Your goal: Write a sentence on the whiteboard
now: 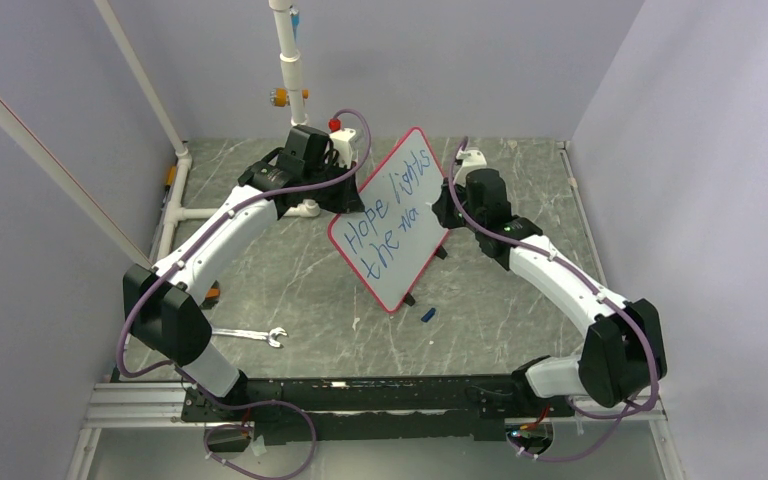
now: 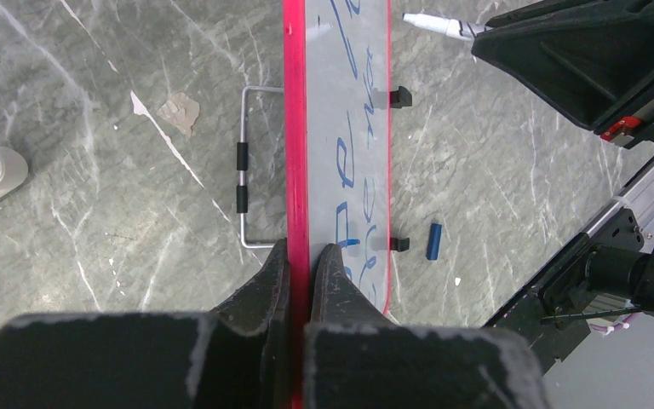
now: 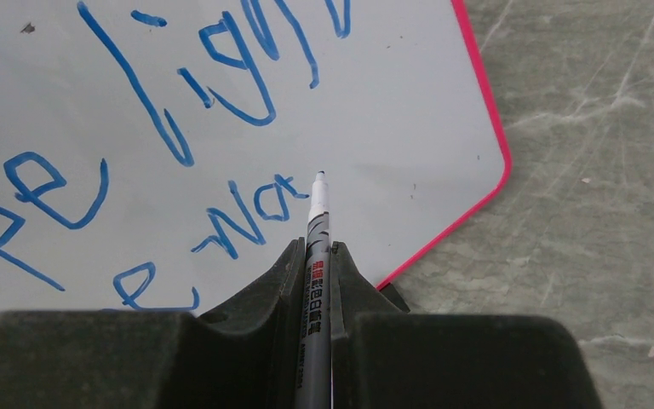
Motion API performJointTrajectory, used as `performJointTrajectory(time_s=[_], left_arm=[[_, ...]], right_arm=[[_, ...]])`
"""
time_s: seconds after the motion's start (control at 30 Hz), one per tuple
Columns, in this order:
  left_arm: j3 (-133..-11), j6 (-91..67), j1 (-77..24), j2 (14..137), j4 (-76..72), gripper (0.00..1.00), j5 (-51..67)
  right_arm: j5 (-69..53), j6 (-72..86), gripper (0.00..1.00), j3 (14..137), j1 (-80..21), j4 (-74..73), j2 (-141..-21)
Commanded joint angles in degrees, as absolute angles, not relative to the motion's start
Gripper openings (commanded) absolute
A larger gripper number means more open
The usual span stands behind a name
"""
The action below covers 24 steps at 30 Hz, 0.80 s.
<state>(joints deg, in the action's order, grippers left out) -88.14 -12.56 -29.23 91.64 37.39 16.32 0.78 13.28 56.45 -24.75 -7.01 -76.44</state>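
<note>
The whiteboard (image 1: 400, 225), white with a red border, stands tilted on its black feet in mid-table. Blue handwriting (image 1: 392, 212) reads "Hope lights" above "the wa". My left gripper (image 2: 299, 256) is shut on the board's red top edge (image 2: 295, 128), near the far left corner in the top view (image 1: 345, 185). My right gripper (image 3: 315, 251) is shut on a grey marker (image 3: 316, 281). The marker's tip (image 3: 319, 176) sits just right of the "wa" (image 3: 251, 213) on the board (image 3: 392, 128), at or just off the surface. In the top view this gripper (image 1: 447, 207) is at the board's right edge.
A blue marker cap (image 1: 427, 314) lies on the table in front of the board, also in the left wrist view (image 2: 433, 241). A wrench (image 1: 250, 335) lies near left. The board's wire stand (image 2: 251, 166) shows behind it. White pipe frame (image 1: 290, 70) stands at the back.
</note>
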Motion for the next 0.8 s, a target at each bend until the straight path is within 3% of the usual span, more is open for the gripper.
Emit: performJointTrajectory(time_s=[0.0,0.77], left_arm=[[-86.26,-0.70,-29.24,94.83,44.57,0.00,0.18],[-86.31,1.23,-29.33,95.12,44.54,0.00,0.18]], right_arm=[[-3.41,14.32,0.00,57.82,-24.09,-2.70,-77.19],[-7.11,14.74,0.00,58.49,-23.55,-0.43,-81.03]])
